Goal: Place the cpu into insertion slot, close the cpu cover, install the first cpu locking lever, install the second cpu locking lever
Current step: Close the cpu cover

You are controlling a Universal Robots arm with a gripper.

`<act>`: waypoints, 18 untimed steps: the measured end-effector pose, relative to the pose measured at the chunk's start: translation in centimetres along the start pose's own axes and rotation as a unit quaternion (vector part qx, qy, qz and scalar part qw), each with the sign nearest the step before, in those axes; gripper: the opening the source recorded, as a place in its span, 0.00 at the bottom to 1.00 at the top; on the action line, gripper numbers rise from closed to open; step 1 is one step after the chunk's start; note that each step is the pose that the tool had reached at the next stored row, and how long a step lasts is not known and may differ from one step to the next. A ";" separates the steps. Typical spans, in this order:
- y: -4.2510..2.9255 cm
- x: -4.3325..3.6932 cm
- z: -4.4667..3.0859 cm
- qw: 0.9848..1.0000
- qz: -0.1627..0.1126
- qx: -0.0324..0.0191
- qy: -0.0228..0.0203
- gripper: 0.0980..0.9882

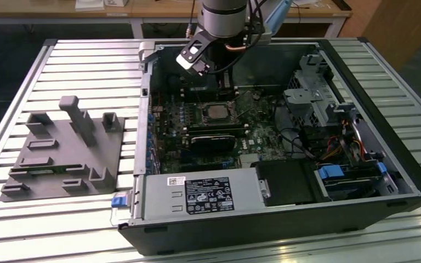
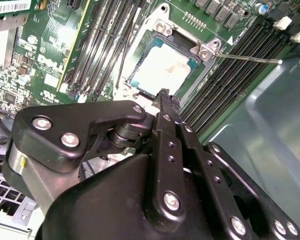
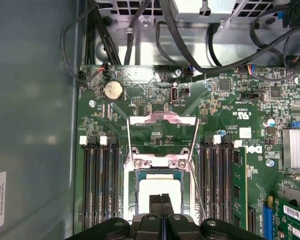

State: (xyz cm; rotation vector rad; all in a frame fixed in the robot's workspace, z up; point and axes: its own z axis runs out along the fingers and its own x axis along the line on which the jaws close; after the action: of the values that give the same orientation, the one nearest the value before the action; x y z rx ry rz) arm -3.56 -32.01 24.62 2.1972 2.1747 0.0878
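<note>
Open computer case (image 1: 269,219) on slatted surface (image 1: 64,55), centre of exterior view. Green motherboard (image 3: 230,100) inside. Tool (image 3: 161,206): tips pressed together, pinching nothing, hanging just over insertion slot (image 2: 162,27). Cpu cover (image 3: 162,120) looks swung up, on slot's far side from tool. Cpu (image 3: 160,187) seated in slot, directly under tips.

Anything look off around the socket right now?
Yes: in the second wrist view a thin metal lever sticks out loose from a corner of the socket across the memory slots instead of lying clipped alongside. The chip itself sits flat and square.
</note>
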 end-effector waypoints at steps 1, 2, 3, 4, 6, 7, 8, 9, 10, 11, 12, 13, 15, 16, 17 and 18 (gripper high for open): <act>0.06 0.00 0.01 1.000 0.000 0.000 0.000 0.01; 0.12 0.00 0.01 1.000 0.000 0.000 0.000 0.01; 0.17 0.01 0.01 1.000 0.000 0.000 0.000 0.01; 0.22 0.01 0.02 1.000 0.000 0.000 0.000 0.01; 0.30 0.01 0.02 1.000 0.000 0.000 0.000 0.01; 0.34 0.02 0.02 1.000 0.000 0.000 0.000 0.01; 0.39 0.02 0.03 1.000 0.000 0.000 0.000 0.01; 0.44 0.02 0.03 1.000 0.000 0.000 0.000 0.01; 0.50 0.02 0.04 1.000 0.000 0.000 0.000 0.01; 0.57 0.03 0.04 1.000 0.000 0.000 0.000 0.01; 0.64 0.03 0.05 1.000 0.000 0.000 0.000 0.01; 0.71 0.03 0.05 1.000 0.000 0.000 0.000 0.01; 0.85 0.04 0.07 1.000 0.000 0.000 0.000 0.01; 0.93 0.04 0.07 1.000 0.000 0.000 0.000 0.01; 1.00 0.04 0.07 1.000 0.000 0.000 0.000 0.01; 1.08 0.05 0.08 1.000 0.000 0.000 0.000 0.01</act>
State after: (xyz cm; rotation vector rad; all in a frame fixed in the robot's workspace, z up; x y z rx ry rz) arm -2.48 -31.98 24.62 2.1971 2.1746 0.0876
